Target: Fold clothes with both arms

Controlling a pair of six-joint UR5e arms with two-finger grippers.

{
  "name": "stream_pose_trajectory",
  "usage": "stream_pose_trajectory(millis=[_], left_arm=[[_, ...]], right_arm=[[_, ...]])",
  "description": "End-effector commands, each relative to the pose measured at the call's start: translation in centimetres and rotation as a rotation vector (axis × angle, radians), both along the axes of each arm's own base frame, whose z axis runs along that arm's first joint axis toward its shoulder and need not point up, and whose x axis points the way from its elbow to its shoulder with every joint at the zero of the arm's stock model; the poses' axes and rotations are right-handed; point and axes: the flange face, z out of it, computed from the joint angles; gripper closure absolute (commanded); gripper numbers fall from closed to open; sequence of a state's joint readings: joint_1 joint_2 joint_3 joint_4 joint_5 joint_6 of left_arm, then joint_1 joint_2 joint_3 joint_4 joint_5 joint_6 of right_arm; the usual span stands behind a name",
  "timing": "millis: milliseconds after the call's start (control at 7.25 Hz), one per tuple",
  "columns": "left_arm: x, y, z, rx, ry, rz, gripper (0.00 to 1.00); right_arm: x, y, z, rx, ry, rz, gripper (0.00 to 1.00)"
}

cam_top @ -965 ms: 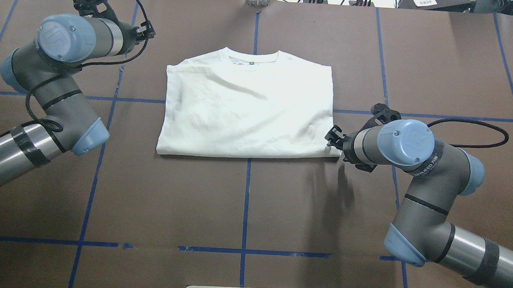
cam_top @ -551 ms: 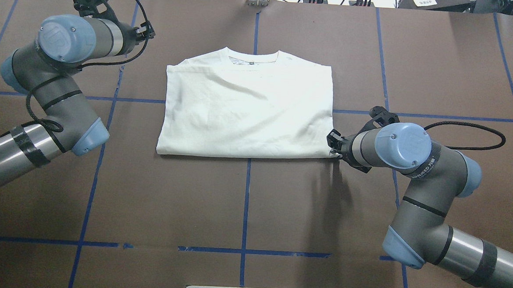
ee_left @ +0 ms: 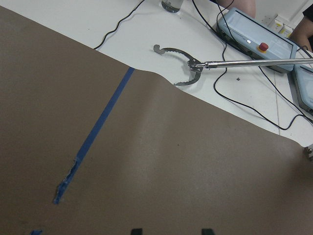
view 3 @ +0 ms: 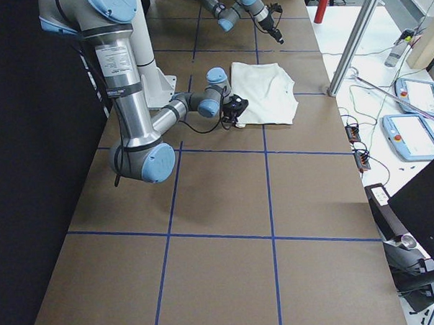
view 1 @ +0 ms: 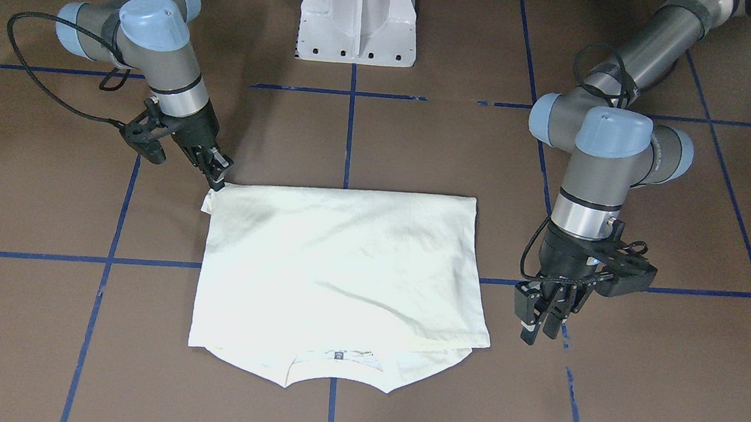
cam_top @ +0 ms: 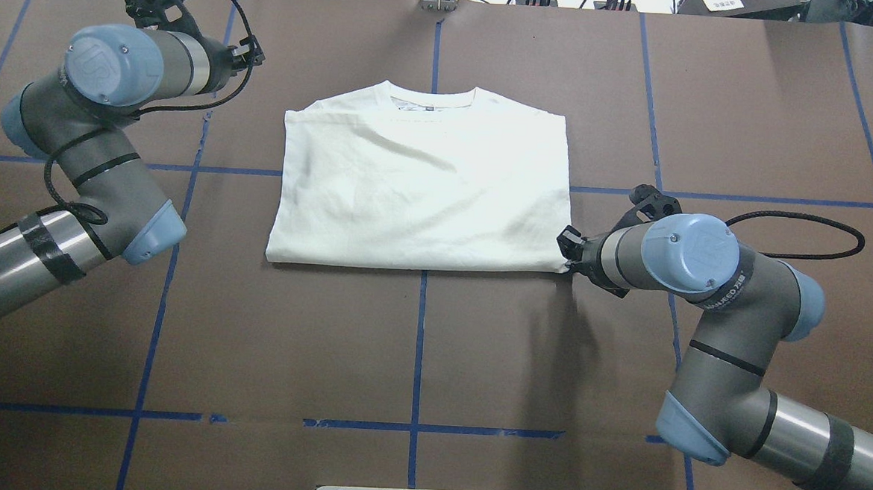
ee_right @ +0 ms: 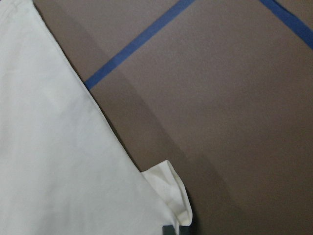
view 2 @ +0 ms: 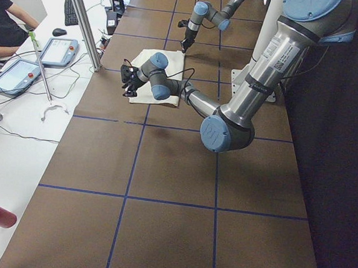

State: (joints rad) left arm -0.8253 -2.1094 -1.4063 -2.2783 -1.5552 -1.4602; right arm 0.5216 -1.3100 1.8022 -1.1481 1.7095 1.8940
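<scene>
The cream-white shirt (cam_top: 420,192) lies folded in a flat rectangle at the table's middle, neckline toward the far edge, print hidden. My right gripper (cam_top: 566,258) is at the shirt's near right corner, low over the table. In the front-facing view the right gripper (view 1: 219,173) touches that corner. In the right wrist view the corner of the shirt (ee_right: 168,196) curls up between the closed fingertips. My left gripper (view 1: 539,324) hovers over bare table beside the shirt's (view 1: 336,269) collar end, open and holding nothing. The left wrist view shows brown table and the white desk beyond it.
A white pedestal (view 1: 358,19) stands at the robot's side of the table. Blue tape lines (cam_top: 419,349) cross the brown table. Beyond the far edge lie cables, a grabber tool (ee_left: 183,61) and control pendants (ee_left: 254,39). A person (view 2: 6,25) sits there.
My right gripper has closed on the shirt's near right corner. The left arm has not moved.
</scene>
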Motion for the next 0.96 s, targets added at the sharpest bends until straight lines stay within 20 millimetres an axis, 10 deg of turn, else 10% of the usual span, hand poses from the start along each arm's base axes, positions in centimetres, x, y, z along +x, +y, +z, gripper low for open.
stream_pose_trajectory(millis=[0, 276, 551, 689, 827], left_arm=[[-0.1, 0.2, -1.7, 0.019, 0.024, 0.003, 0.49], [-0.5, 3.5, -4.0, 0.023, 0.108, 0.122, 0.49], [-1.8, 9.8, -6.6, -0.043, 0.276, 0.276, 0.45], [0.5, 12.1, -7.3, -0.069, 0.308, 0.31, 0.44], [1.8, 14.2, -8.9, -0.071, 0.342, 0.342, 0.37]], right_arm=[[5.3, 8.7, -3.2, 0.019, -0.09, -0.132, 1.0], [9.0, 18.0, -5.9, -0.03, -0.162, -0.319, 1.0], [6.1, 26.4, -7.4, -0.103, -0.195, -0.489, 0.92], [5.7, 26.0, -6.7, -0.104, -0.181, -0.48, 0.02], [6.4, 23.8, -6.7, -0.099, -0.183, -0.426, 0.0]])
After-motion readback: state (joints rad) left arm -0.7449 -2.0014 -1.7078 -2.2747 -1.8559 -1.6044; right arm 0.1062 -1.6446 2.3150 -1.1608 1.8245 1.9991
